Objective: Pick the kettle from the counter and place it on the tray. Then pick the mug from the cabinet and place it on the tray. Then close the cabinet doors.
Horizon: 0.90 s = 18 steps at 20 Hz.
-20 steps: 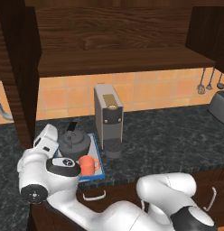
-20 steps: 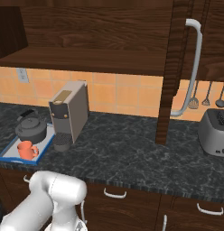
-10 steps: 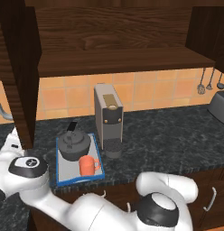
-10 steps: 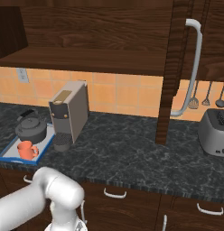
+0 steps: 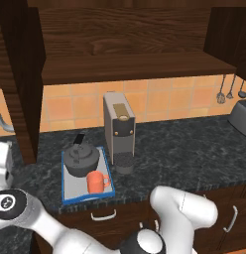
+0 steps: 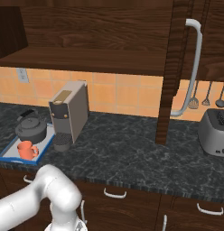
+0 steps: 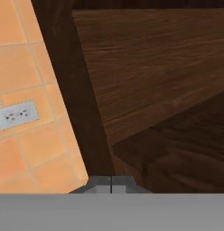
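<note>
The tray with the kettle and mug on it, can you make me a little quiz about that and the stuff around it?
1. True or false: the mug lies tipped on its side on the tray.
2. Which thing stands on the counter just right of the tray, seen from the left base view?
A. a toaster
B. the coffee machine
C. a bowl
3. Fill in: on the tray, the kettle sits ____ the mug, nearer the tiled wall.

Key
1. False: it stands upright, handle to one side.
2. B
3. behind
</note>
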Tool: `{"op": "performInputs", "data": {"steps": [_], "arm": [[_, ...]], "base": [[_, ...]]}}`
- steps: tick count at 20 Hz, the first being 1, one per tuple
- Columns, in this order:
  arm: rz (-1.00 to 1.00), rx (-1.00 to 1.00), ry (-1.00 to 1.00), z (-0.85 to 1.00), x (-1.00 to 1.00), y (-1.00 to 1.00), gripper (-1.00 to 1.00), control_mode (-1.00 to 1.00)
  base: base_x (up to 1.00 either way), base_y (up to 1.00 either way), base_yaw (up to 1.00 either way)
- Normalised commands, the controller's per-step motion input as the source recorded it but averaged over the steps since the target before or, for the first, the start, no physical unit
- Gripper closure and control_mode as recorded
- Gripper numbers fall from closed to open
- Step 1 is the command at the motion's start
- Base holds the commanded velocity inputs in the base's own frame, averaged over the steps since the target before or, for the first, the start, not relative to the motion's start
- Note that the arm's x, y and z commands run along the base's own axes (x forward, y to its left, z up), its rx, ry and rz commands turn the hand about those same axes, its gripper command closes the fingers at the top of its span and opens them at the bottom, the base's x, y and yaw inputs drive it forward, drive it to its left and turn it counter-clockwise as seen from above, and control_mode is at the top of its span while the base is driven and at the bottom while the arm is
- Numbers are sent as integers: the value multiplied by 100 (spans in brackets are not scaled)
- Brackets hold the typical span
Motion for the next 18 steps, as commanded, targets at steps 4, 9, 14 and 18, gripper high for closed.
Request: {"op": "performInputs", "data": {"steps": [4,9,14,18], "arm": [[0,0,-36,47,0,9,100,-100],[-7,0,-27,18,0,-3,100,-100],[-9,0,-21,36,0,-4,100,-100],[-9,2,-17,27,0,-11,100,-100]], "base": [[0,0,0],[0,0,0],[0,0,0],[0,0,0]]}}
